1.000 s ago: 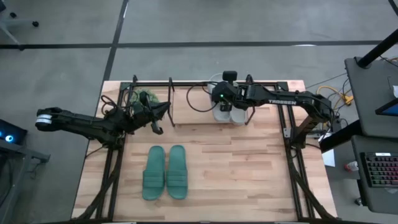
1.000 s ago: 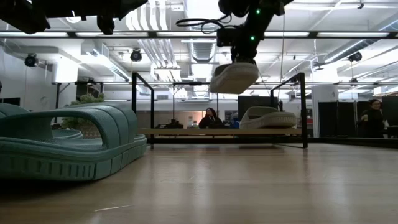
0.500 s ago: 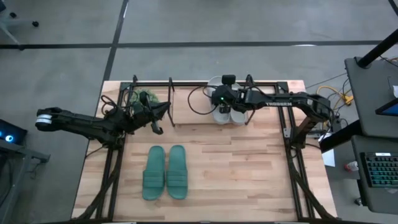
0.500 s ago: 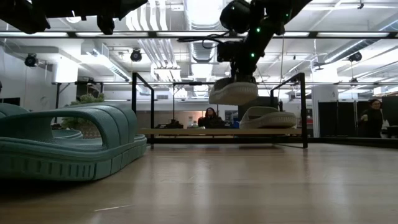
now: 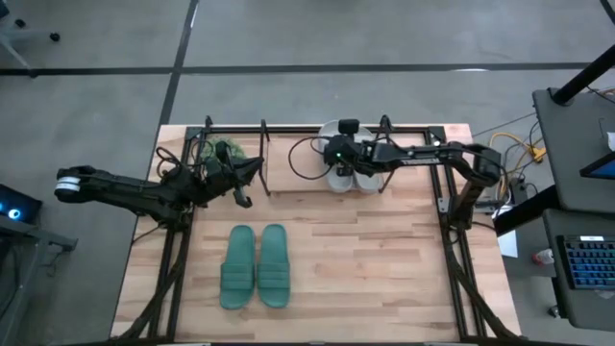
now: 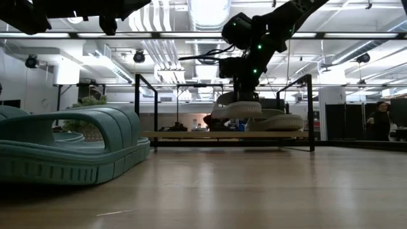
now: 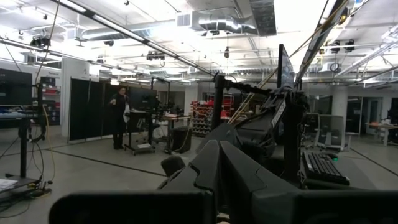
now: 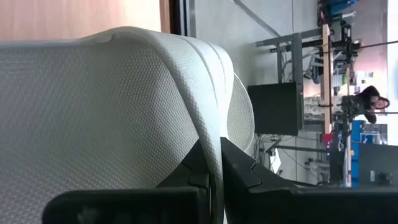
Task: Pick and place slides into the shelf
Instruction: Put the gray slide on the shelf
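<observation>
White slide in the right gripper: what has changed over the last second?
The right gripper lowered the white slide toward the shelf, beside the other white slide, still gripping its strap. The teal pair and left gripper stayed put.

Teal-green ribbed slides; pale grey-white, fine-textured slides; black wire shelf; light wood-grain table

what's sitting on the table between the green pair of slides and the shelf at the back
Nothing: in the high view, bare wooden tabletop separates the teal slides from the shelf. The left gripper hangs off to one side of that stretch.
</observation>
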Controlling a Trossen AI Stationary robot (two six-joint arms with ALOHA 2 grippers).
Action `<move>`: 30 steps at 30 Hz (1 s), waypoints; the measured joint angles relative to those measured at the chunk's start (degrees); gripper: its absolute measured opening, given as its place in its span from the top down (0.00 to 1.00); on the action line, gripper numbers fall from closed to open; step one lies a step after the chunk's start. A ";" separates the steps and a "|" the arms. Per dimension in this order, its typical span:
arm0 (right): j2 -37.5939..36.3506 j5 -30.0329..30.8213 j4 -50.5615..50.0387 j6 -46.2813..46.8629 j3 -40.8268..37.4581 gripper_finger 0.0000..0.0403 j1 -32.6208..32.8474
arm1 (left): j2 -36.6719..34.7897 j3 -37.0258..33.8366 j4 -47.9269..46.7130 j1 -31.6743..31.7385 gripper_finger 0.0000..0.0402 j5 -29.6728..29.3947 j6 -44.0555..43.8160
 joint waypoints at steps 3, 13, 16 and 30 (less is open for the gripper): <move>0.83 0.07 0.05 -0.38 0.34 0.98 -0.12 | -0.01 0.00 0.00 0.00 1.00 0.00 0.00; 0.81 -0.01 0.04 2.80 -0.79 0.98 -1.53 | -0.01 0.00 0.01 0.00 1.00 0.00 0.02; 0.81 -0.32 0.16 2.64 -1.47 0.98 -1.49 | -0.01 0.00 0.00 0.02 1.00 0.00 0.02; 0.77 -2.55 0.18 2.47 -4.05 0.98 -1.49 | -0.01 0.00 0.00 0.02 1.00 0.00 0.02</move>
